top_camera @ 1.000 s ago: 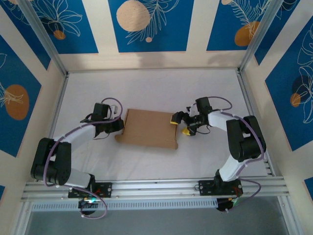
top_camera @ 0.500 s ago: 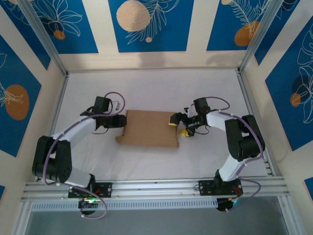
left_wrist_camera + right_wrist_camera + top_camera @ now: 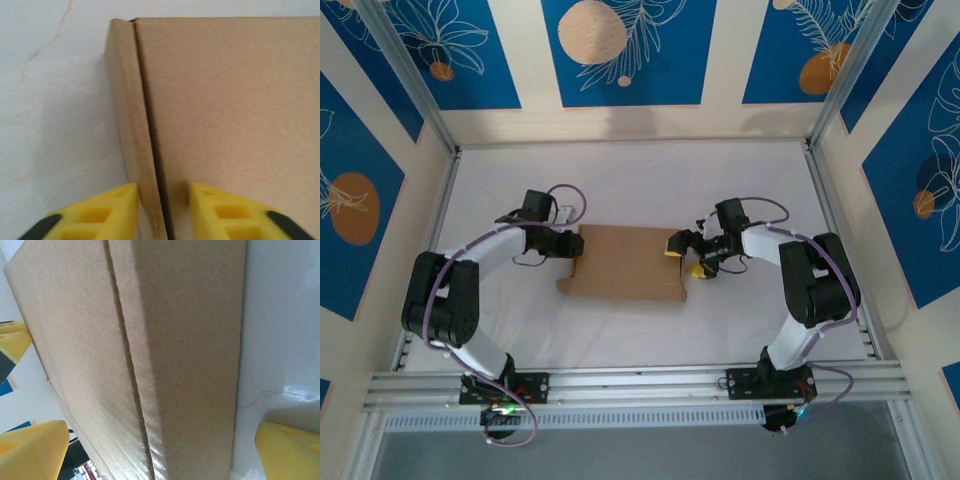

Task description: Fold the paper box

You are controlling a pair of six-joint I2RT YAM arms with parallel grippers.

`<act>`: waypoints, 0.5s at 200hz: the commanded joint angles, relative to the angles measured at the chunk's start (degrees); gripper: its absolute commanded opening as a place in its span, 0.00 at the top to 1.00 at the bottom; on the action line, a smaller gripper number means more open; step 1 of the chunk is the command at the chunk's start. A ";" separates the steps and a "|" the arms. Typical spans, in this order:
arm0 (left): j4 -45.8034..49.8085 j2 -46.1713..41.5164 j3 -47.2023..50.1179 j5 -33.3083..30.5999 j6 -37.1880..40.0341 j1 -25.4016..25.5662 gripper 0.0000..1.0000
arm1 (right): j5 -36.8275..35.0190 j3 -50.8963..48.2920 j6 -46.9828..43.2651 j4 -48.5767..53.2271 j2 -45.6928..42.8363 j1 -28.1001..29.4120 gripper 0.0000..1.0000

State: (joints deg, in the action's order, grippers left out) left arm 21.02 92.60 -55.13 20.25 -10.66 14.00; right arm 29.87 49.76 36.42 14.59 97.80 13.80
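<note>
On the table (image 3: 650, 180), closed brown paper box (image 3: 625, 262)

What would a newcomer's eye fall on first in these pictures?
The brown paper box lies in the middle of the white table, between the two arms. The left gripper straddles the box's left wall, jaws apart, and the right gripper stands wide open at its right end.
</note>
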 commanded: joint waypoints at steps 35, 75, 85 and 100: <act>-2.12 1.82 2.03 5.15 -1.36 -3.05 0.88 | 7.45 -1.21 2.47 -1.60 0.12 -1.84 0.03; -2.56 2.66 2.99 6.21 -0.79 -4.68 0.93 | 9.10 -0.95 3.30 -2.10 0.07 -2.46 0.02; -2.66 2.94 3.15 6.54 -0.86 -5.23 0.94 | 9.05 -0.86 3.06 -1.69 0.04 -2.47 0.01; -3.06 3.61 3.37 7.38 -1.03 -6.27 0.96 | 7.18 -0.60 2.30 0.21 0.09 -2.47 0.00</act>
State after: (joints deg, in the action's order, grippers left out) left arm 16.99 93.60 -53.49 27.18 -12.03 9.80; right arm 36.25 49.21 39.03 12.69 97.84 11.42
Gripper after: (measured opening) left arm 0.056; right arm 0.990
